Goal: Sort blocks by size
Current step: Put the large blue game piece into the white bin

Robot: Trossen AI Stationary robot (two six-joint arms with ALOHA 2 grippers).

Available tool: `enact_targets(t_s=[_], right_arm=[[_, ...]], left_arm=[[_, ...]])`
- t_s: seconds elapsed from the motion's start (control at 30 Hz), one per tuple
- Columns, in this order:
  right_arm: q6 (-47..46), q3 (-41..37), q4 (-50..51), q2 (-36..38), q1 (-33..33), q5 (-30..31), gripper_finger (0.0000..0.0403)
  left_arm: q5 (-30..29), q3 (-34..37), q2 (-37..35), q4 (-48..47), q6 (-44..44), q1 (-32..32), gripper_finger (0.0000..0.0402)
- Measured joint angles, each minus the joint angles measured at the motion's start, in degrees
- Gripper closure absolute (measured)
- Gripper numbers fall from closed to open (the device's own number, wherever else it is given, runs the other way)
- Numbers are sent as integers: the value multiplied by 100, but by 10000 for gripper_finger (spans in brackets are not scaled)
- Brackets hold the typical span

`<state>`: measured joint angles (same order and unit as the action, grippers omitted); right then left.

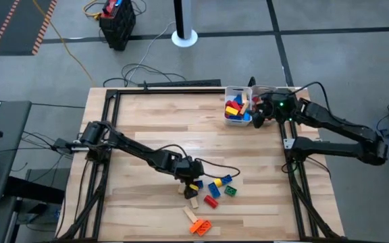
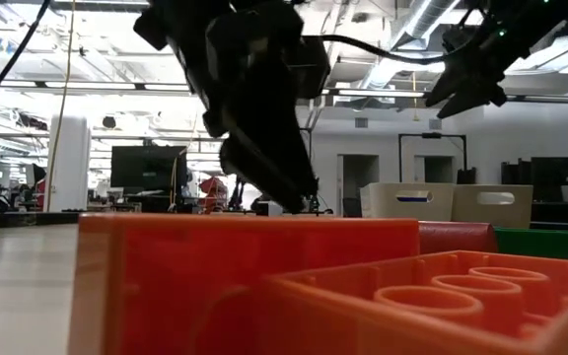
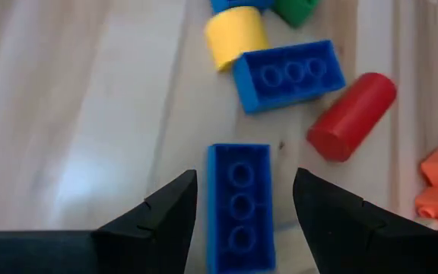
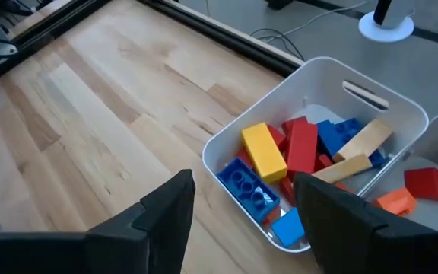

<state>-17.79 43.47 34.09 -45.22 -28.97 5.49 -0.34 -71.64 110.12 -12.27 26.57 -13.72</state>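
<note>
In the lower middle of the high view, the left tool (image 1: 193, 183) hangs over the loose blocks (image 1: 211, 192) on the worktop (image 1: 147, 121), its fingers (image 3: 162, 221) apart and straddling a blue three-stud brick (image 3: 239, 205). That brick looks light, rigid and smooth-sided, so I judge a grip across its long flat sides best. Only the left wrist view shows this straddle; the low view is walled off by an orange brick (image 2: 264, 286). At upper right, the right tool (image 1: 258, 116) hovers with fingers apart just beside the white tray (image 4: 318, 76), whose sorted bricks the right wrist view reveals.
</note>
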Motion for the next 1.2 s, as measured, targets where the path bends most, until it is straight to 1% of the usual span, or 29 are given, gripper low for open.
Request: enact_targets(t_s=[0.1, 0.13, 0.3, 0.47, 0.57, 0.63, 0.7, 0.77, 0.87, 0.93, 1.07, 1.2], right_arm=[[29, 90, 40, -22, 48, 68, 149], [28, 114, 43, -44, 48, 71, 149], [32, 166, 62, -91, 46, 71, 149], [30, 168, 108, -96, 46, 71, 149], [30, 168, 120, -96, 46, 71, 149], [30, 168, 125, -96, 44, 71, 149], [30, 168, 125, -96, 44, 71, 149], [27, 168, 126, -96, 44, 71, 149], [27, 168, 125, -96, 44, 71, 149], [27, 168, 127, -96, 44, 69, 149], [-15, 217, 307, -96, 46, 60, 149], [-62, 439, 966, -162, 49, 71, 149]], left_arm=[[31, 18, 46, -110, -82, -60, 185], [23, 14, 65, 7, -131, -81, 181], [-184, 1, 132, -70, -210, -215, 162], [-265, -4, 224, -46, -389, -244, 159], [-368, 16, 267, -191, -568, -244, 159], [-479, -1, 318, -103, -661, -228, 161], [-504, 2, 328, -188, -747, -210, 172], [-504, 7, 339, -176, -821, -181, 191], [-521, 3, 349, -214, -830, -79, 237], [-384, 0, 348, -221, -636, 34, 268], [137, 0, 320, -207, -210, 334, 271], [182, 8, 140, -204, -110, 633, 271]])
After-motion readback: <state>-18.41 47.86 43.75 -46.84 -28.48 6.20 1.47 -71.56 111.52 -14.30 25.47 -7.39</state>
